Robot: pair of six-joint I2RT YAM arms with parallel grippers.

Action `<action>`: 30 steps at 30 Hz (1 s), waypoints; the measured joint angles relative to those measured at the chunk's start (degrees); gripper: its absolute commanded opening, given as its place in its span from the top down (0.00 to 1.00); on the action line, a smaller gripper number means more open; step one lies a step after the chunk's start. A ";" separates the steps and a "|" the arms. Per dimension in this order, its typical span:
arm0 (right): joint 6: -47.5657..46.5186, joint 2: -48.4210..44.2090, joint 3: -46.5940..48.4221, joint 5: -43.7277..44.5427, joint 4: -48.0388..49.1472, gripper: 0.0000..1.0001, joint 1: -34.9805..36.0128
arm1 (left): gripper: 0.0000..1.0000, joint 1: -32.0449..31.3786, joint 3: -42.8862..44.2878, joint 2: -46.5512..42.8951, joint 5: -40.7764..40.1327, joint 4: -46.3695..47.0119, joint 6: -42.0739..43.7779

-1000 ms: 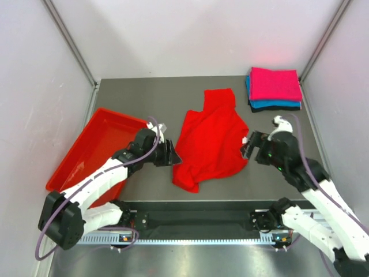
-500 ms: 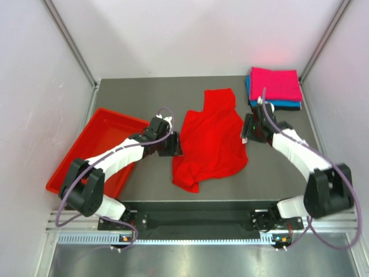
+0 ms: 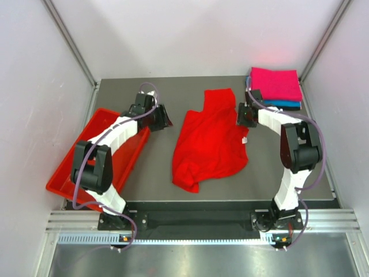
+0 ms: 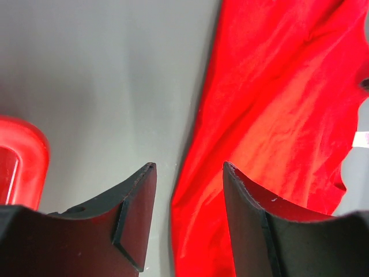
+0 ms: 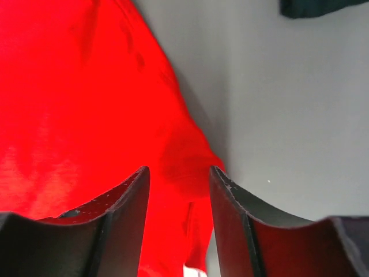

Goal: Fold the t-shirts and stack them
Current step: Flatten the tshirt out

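Eyeing the red t-shirt (image 3: 210, 138) | lies rumpled on desk (image 3: 144, 167), edge just ahead of left gripper (image 4: 189, 165) and right gripper (image 5: 179, 168) | both apart, nothing pinched | soft, floppy, light, so I'd pinch the side hems

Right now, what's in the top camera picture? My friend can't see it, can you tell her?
A crumpled red t-shirt lies on the table between the left gripper and the right gripper. A folded stack, pink on top, sits in the far right corner; a red tray is at the left.
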 measured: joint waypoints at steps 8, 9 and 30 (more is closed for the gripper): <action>-2.45 0.81 -2.99 0.79 2.97 0.81 -0.02 | 0.46 0.11 1.16 0.33 1.55 0.17 0.37; -2.62 0.72 -3.34 1.18 3.39 0.85 -0.02 | 0.46 0.09 0.94 0.33 2.32 0.55 0.17; -4.42 -6.64 -4.31 4.50 -0.74 0.53 -0.20 | 0.44 -0.33 5.40 8.81 4.87 1.46 -0.85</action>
